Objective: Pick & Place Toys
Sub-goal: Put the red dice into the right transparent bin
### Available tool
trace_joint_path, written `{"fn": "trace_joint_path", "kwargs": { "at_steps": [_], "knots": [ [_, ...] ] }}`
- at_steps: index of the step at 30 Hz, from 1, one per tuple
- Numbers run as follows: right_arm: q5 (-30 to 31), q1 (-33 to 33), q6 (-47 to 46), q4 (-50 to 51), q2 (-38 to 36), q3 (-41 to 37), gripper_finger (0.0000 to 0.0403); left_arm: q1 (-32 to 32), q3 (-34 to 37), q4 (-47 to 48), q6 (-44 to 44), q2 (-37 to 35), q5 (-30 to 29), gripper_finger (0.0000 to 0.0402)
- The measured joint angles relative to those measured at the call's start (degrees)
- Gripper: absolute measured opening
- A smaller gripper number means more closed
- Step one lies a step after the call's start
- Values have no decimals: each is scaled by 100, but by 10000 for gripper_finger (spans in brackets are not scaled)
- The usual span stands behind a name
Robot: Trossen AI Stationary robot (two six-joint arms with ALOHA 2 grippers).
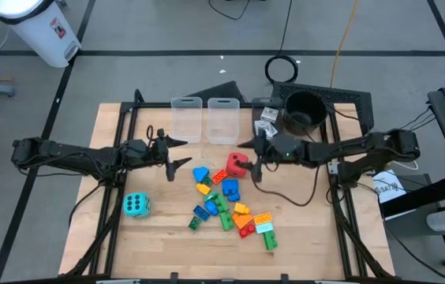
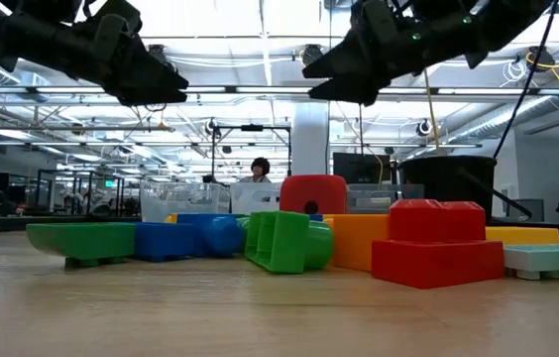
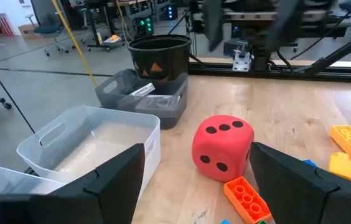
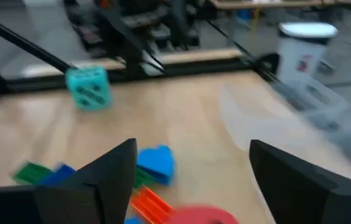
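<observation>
Left pincer (image 1: 177, 152): above the wooden desk (image 1: 120, 233), just in front of the two clear rectangular plastic bins (image 1: 204, 121); its fingers (image 3: 110, 180) stand apart, holding nothing.
Right pincer (image 1: 248, 155): over the red black-dotted foam die (image 1: 237, 164), fingers (image 4: 104, 174) spread, nothing clamped between them.
Red die: rests on the desk, beside the nearer bin, at the back edge of the brick pile.
Teal black-dotted foam die (image 1: 136, 206): alone on the desk's left part, well apart from the pile.
Small plastic building bricks (image 1: 226, 203): blue, green, orange, yellow and red, scattered mid-desk in front of both pincers.
Round black pot (image 1: 304, 110): at the desk's far right corner.
</observation>
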State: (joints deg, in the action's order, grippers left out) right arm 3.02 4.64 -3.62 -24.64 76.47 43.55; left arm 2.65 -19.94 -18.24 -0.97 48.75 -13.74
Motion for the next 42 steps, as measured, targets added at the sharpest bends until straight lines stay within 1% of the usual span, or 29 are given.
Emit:
{"fn": "trace_joint_path", "kwargs": {
  "at_steps": [3,5,7,10,12,14,17,22,25,34,38,42],
  "knots": [
    [18,-333,-87,59,288,146,313,-6,0,-3,15,-1,92,294],
    [150,-577,-72,533,470,455,330,-7,0,-4,42,-2,191,294],
    [650,-820,153,1295,701,984,345,-10,0,-4,121,0,222,294],
    [1722,-1143,593,2590,1115,1701,355,-14,0,-4,184,-2,240,294],
    [2163,-1219,703,3044,1459,2029,356,-14,0,4,248,0,286,294],
    [2432,-1226,763,3325,1731,2144,354,-16,-2,5,300,-2,336,294],
    [2559,-1207,917,3359,2059,2166,347,-28,-2,20,367,0,365,294],
    [2560,-1174,1033,3552,2399,2165,334,-58,-2,35,452,-2,382,294],
    [2562,-1134,1017,3673,2465,2166,327,-54,-2,50,454,0,382,294],
    [2606,-951,470,4128,2460,2166,308,-54,-2,167,453,0,382,294],
    [2578,-838,328,4269,2452,2170,285,-54,-2,173,476,0,380,294],
    [2564,-767,100,4288,2452,2170,249,-54,-2,173,481,-1,380,294]
  ]
}}
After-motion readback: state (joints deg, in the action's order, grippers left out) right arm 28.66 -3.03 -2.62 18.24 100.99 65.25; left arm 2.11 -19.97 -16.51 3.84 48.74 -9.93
